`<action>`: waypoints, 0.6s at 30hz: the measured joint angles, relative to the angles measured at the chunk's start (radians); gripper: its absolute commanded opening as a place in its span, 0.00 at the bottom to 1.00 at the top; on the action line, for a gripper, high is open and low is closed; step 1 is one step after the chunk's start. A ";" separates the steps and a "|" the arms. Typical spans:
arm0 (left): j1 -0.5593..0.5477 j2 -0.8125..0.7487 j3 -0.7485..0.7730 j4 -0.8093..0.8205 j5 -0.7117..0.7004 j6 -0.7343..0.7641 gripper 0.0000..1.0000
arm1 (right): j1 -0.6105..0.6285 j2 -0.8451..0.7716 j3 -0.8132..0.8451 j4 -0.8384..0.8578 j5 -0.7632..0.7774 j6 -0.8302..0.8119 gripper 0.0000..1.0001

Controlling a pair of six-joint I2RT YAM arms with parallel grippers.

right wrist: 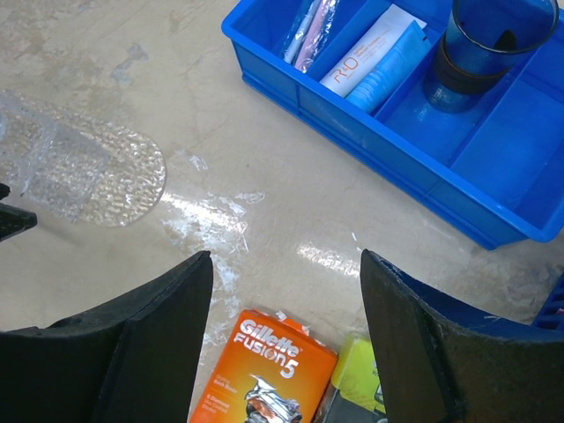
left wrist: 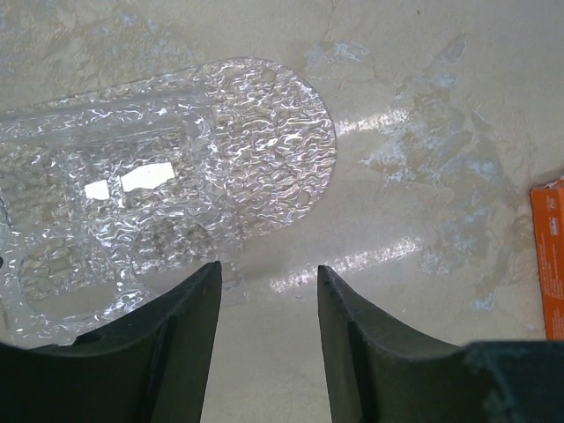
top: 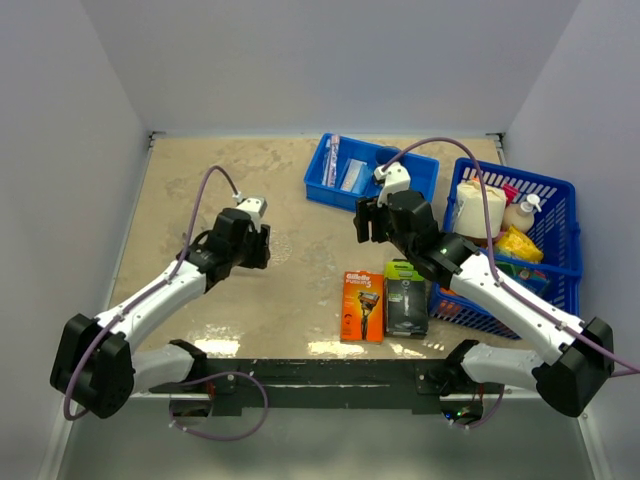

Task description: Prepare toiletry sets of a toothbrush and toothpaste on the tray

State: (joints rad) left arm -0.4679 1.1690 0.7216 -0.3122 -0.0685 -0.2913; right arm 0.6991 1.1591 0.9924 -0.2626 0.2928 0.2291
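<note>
My left gripper (top: 258, 243) is spread open and holds nothing. It hangs low over the table (top: 200, 180), well to the left of the blue bin (top: 318, 187) and nearer my bases than the bin is. In the left wrist view its 2 dark fingers (left wrist: 181, 326) frame bare table, and the tray (left wrist: 220, 150) lies just past their tips, on the side away from the bin. It is clear, ripple-textured plastic with a rounded end.

My right gripper (top: 362, 224) is also open and empty. It hovers just in front of the bin's near wall.

The toothbrush (right wrist: 308, 31) lies in the bin's left end compartment. The toothpaste (right wrist: 370, 57) lies in the compartment beside it, and a see-through round cup (right wrist: 489, 44) stands upright in the next one to the right.

An orange razor pack (top: 362, 305) and a black-green razor pack (top: 405, 300) lie flat side by side, nearer my bases than the bin. A blue lattice basket (top: 560, 185) holding mixed goods stands just to the right of the bin.
</note>
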 measured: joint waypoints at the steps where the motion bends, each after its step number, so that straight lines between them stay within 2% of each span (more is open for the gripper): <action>1: 0.000 0.008 0.000 0.003 -0.004 -0.002 0.51 | 0.000 0.000 0.000 0.000 0.000 0.000 0.70; 18: -0.015 0.044 0.008 0.026 -0.101 -0.005 0.50 | 0.000 0.000 0.000 0.000 0.000 0.004 0.70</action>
State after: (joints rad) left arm -0.4831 1.2133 0.7292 -0.2863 -0.1699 -0.2958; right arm 0.6991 1.1591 0.9924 -0.2626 0.2928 0.2333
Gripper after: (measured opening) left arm 0.506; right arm 0.702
